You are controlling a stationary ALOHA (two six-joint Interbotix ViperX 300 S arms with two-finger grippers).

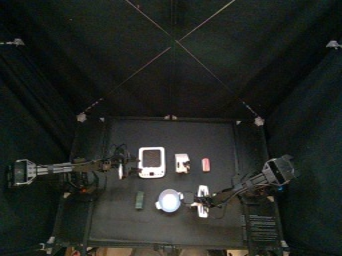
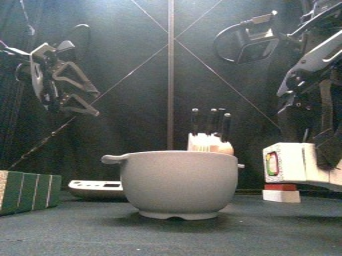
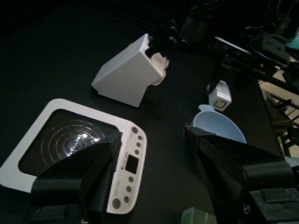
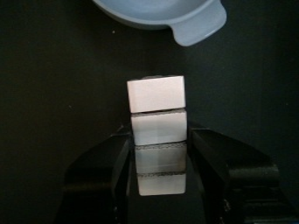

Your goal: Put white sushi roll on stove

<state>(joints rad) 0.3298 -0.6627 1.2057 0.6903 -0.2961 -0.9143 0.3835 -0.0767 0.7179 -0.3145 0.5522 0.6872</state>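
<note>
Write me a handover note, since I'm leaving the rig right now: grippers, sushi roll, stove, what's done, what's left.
Left gripper: open, empty, above the stove.
Right gripper: closed on the white sushi roll, which is held up off the table near the pale-blue bowl.
Done: right arm gripped and lifted the roll.
Left: carry to the stove, set down.

Smooth white plastic stove (image 3: 82,153)
</note>
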